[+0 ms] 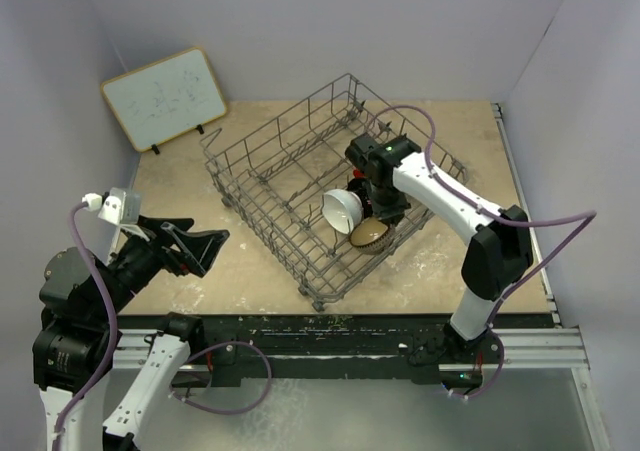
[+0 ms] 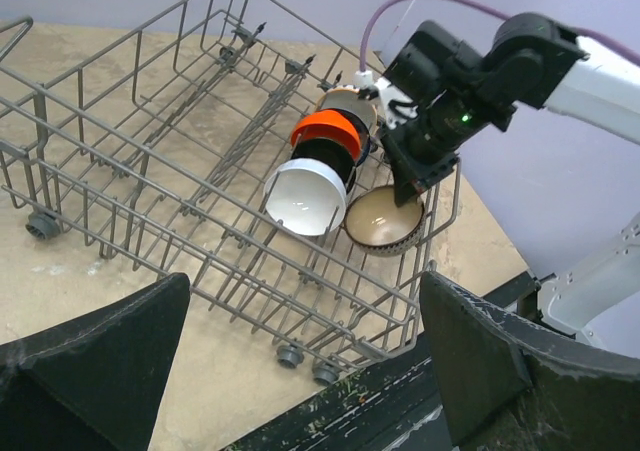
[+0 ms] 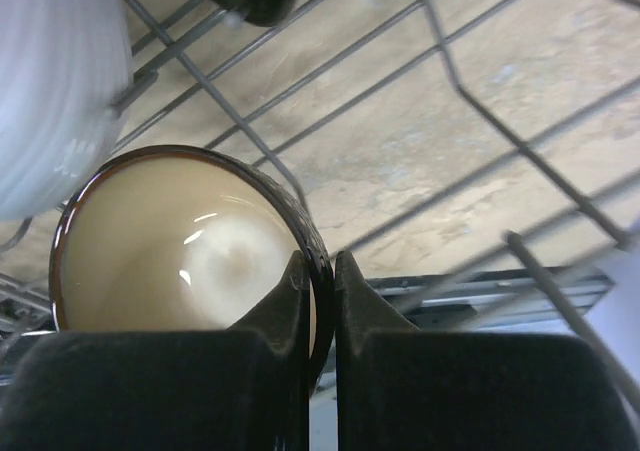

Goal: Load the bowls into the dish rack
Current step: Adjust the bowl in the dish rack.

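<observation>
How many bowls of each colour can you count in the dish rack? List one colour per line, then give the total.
white bowl: 1
black bowl: 1
orange-red bowl: 1
dark blue bowl: 1
cream-beige bowl, partly hidden: 1
brown bowl, cream inside: 1
Total: 6

Right arm point(image 1: 445, 199): white shell links with black housings at the elbow and wrist, and a small green light point(image 2: 465, 118) on the wrist block. A lilac cable point(image 1: 432, 131) loops off it in wide arcs.

Left arm point(image 1: 75, 306): chunky black motor housings with a white lower link. A second lilac cable point(image 1: 72, 223) ends in a white plug beside a pale grey camera block point(image 1: 120, 208).

Left gripper point(image 1: 212, 251): matte black, with broad wedge fingers point(image 2: 90, 371) that have a coarse surface.

Right gripper point(image 3: 318, 261): black fingers tapering to narrow tips.

Both bases are bolted to a black rail point(image 1: 330, 331).
</observation>
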Motion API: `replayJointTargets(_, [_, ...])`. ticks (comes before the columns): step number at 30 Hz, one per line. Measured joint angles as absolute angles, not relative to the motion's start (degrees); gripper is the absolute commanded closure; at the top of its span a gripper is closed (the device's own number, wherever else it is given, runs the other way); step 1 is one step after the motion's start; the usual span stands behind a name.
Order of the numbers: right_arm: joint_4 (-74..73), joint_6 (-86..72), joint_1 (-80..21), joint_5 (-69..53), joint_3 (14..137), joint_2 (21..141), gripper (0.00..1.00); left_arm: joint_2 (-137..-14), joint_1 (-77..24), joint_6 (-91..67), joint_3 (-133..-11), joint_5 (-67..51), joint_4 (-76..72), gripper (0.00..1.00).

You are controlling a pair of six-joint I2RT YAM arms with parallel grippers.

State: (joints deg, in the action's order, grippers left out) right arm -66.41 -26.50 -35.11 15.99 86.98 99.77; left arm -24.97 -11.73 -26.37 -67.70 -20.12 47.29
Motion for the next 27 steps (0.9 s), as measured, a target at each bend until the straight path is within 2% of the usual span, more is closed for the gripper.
replayJointTargets(4, [-70.17, -25.39, -35.05, 19.66, 94.80, 99.48, 1.00, -24.99, -11.77, -26.70, -67.81, -19.75, 47.24, 0.01])
replayJointTargets(7, [-67.00, -25.23, -35.07, 22.68, 99.98, 98.45, 1.00, -25.02, -11.77, -27.31, -67.92, -19.70, 47.18, 0.01])
replayJointTargets(12, [-65.58, -23.55, -36.91, 29.89, 101.60, 95.46, 1.00, -25.23, -11.77, -27.99, -67.92, -19.70, 46.87, 0.01])
replayJointTargets(21, [-68.64, -25.15, -53.65, 58.15, 105.45, 100.92, 1.00, -25.63, -11.77, -29.34, -67.92, -19.73, 45.93, 0.01])
replayJointTargets(27, [-71.57, -29.65, -55.79, 73.80, 105.47, 105.38, 1.00, -25.63, -11.77, -29.41, -67.92, -19.70, 45.98, 0.01])
